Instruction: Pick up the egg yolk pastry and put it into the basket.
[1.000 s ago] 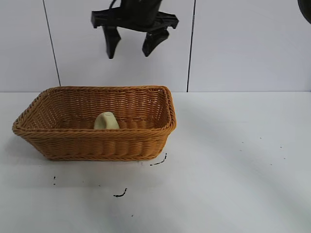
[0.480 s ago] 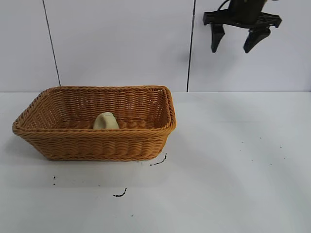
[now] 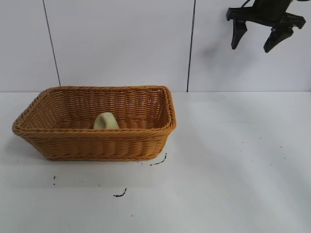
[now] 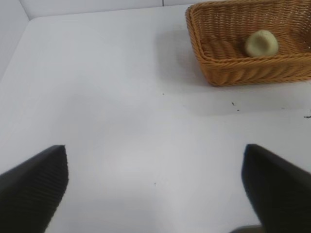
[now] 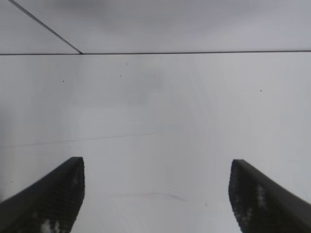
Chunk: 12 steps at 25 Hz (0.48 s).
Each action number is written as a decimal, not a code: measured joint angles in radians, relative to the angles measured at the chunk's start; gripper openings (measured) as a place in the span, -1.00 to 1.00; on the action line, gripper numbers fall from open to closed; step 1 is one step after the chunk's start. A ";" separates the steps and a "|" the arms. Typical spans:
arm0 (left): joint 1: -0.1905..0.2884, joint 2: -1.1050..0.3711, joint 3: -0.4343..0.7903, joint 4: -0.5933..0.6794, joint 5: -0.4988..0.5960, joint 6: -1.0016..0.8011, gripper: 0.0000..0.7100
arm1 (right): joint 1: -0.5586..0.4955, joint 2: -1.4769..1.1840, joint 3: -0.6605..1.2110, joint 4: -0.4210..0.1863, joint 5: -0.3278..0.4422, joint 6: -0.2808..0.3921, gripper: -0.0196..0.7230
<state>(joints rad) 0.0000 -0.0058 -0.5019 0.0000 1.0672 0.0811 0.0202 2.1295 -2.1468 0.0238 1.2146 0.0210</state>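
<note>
Left gripper (image 4: 154, 187): out of the exterior view; its wrist camera shows both fingers spread wide with nothing between them, above bare table (image 4: 121, 111), well apart from the basket.

Basket (image 3: 97, 143): orange-brown wicker, rectangular, on the left half of the table. Its long axis runs left to right across the exterior view, the opening faces up, and the sides flare outward to a braided rim.

Egg yolk pastry (image 3: 106, 121): inside the basket, on the floor near the middle and toward the front wall, whose rim hides its base. The left wrist view shows it (image 4: 261, 43) as a pale round lump with a dimple. It sits as a dome with the rounded side up; it is too round to give a clear long axis.

Progress: the pastry lies in the basket and neither gripper touches it, so the placing looks done. By my judgement only parking the arms is left.

Right gripper (image 3: 259, 35): high at the upper right of the exterior view, in front of the wall, well apart from the basket. Its fingers hang down, set wide, holding nothing.
</note>
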 joint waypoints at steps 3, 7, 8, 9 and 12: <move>0.000 0.000 0.000 0.000 0.000 0.000 0.96 | 0.000 -0.149 0.167 0.000 -0.001 -0.001 0.62; 0.000 0.000 0.000 0.000 0.000 0.000 0.96 | -0.001 -0.378 0.425 0.000 -0.001 -0.001 0.62; 0.000 0.000 0.000 0.000 0.000 0.000 0.96 | -0.001 -0.430 0.488 0.000 -0.001 -0.001 0.62; 0.000 0.000 0.000 0.000 0.000 0.000 0.96 | -0.001 -0.491 0.540 -0.001 -0.001 -0.001 0.62; 0.000 0.000 0.000 0.000 0.000 0.000 0.96 | -0.001 -0.667 0.717 0.003 -0.001 -0.001 0.62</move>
<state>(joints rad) 0.0000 -0.0058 -0.5019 0.0000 1.0672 0.0811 0.0188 1.4628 -1.4298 0.0270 1.2137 0.0201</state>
